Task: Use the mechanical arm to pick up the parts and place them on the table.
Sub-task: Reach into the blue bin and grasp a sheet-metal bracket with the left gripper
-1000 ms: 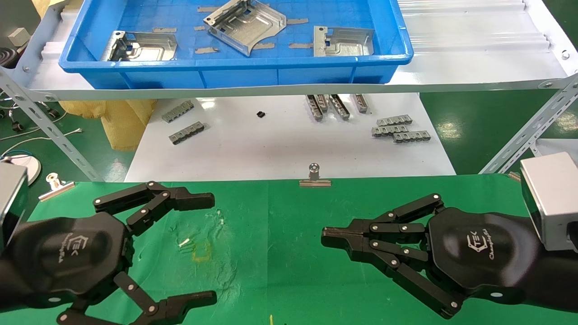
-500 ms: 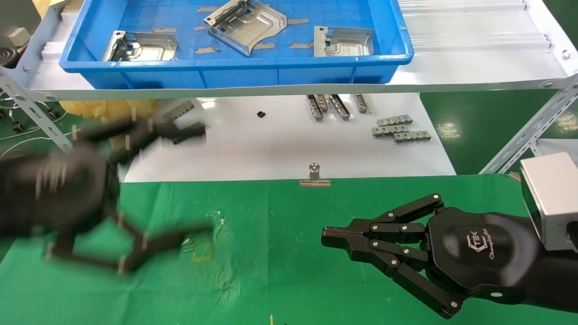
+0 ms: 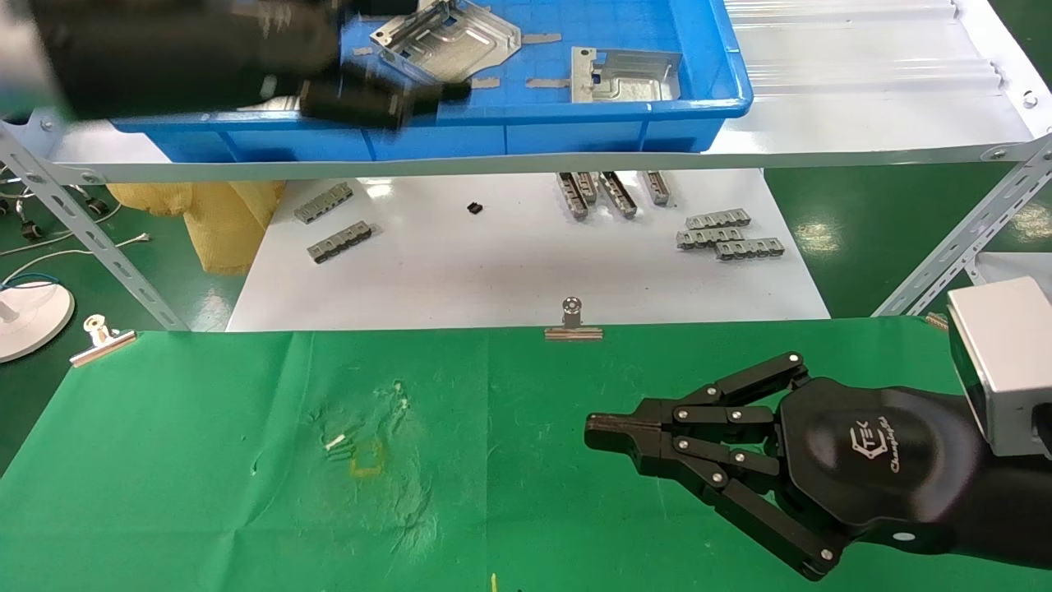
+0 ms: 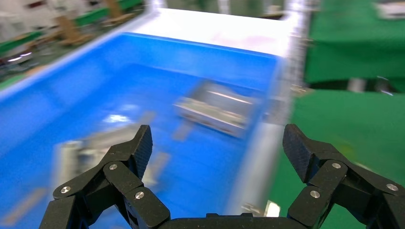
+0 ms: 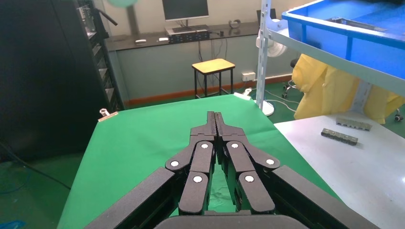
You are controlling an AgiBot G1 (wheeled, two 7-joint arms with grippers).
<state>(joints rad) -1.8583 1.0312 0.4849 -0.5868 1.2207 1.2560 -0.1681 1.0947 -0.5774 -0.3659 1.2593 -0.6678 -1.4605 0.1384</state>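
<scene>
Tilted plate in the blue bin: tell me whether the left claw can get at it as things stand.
Probably yes. The left claw is open above the blue bin, the tilted plate lies uncovered beside it, and nothing sits between them. The right claw rests shut over the green table.

Green cloth table [image 3: 205, 460] (scuffed, faint yellow square mark [image 3: 366, 467]), binder clips [image 3: 573, 322] on its far edge
</scene>
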